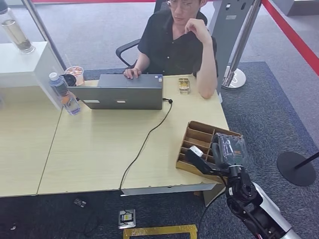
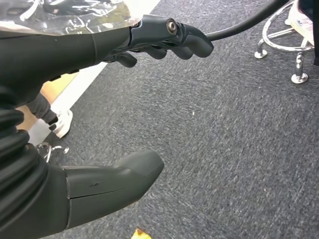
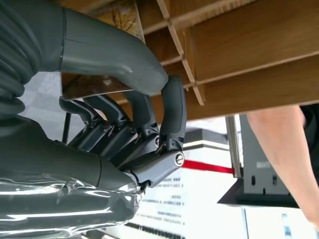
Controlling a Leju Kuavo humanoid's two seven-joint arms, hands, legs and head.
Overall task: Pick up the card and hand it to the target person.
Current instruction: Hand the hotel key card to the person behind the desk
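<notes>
A brown wooden tray (image 1: pixel 199 134) with several compartments sits at the desk's near right corner. My right hand (image 1: pixel 211 159) reaches into its near edge. In the right wrist view my right hand (image 3: pixel 150 134) has its fingers curled, and the thumb (image 3: pixel 124 55) meets a fingertip against the tray (image 3: pixel 244 59). A small white patch (image 1: pixel 195 150) shows on the wrist camera beside the hand; I cannot tell whether the card is held. The person (image 1: pixel 177 40) sits behind the desk, one hand on the laptop. My left hand (image 2: pixel 112 45) hangs over the carpet, thumb and fingers apart, holding nothing.
A grey laptop (image 1: pixel 127 92) stands at the desk's far side, its black cable (image 1: pixel 146 137) running to the front edge. A water bottle (image 1: pixel 64 94) and a cup (image 1: pixel 75 74) stand to the left, a small box (image 1: pixel 184 85) by the person's elbow. A round stand base (image 1: pixel 296 168) sits on the floor to the right.
</notes>
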